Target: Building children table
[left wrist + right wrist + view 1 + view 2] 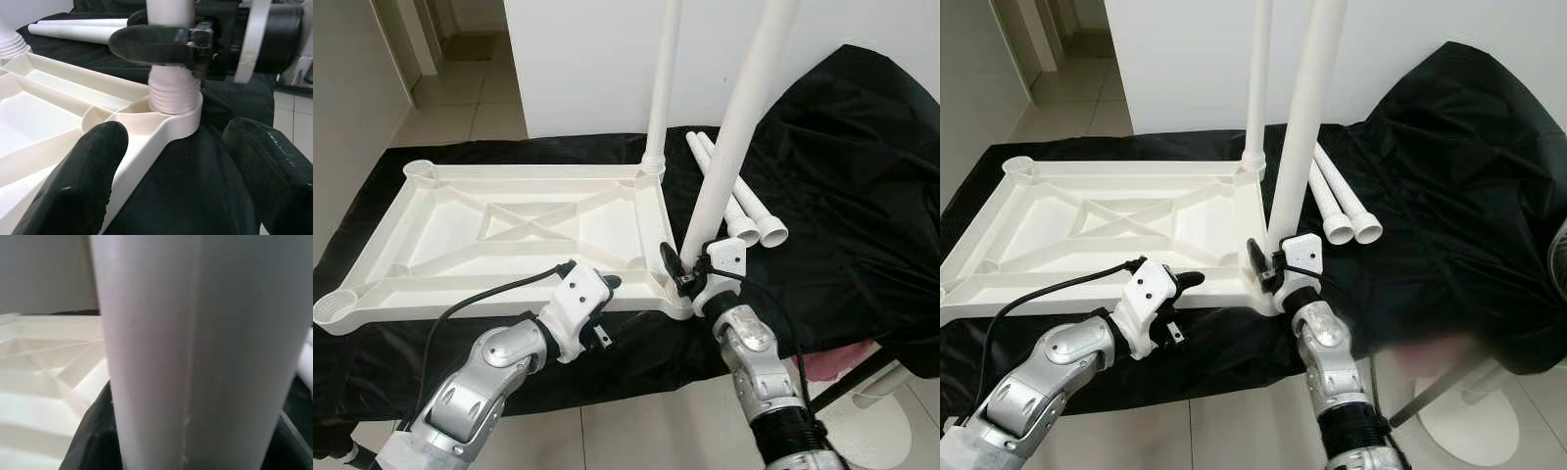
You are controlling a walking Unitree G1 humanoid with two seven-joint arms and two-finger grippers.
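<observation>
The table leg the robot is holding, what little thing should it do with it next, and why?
Probably keep twisting the leg down into its corner socket. The right gripper is shut on the leg just above the socket, and in the left wrist view the leg's threads are partly exposed, so it doesn't look fully seated. The left gripper hovers open by the tabletop.

A white wall [587, 59] stands behind the black cloth [862, 176], over pale floor tiles [470, 108].

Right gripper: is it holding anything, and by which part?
Yes. The right gripper is shut on the white table leg, near its lower end, just above the threaded part in the tabletop's corner socket. The left gripper is open, holding nothing.
</observation>
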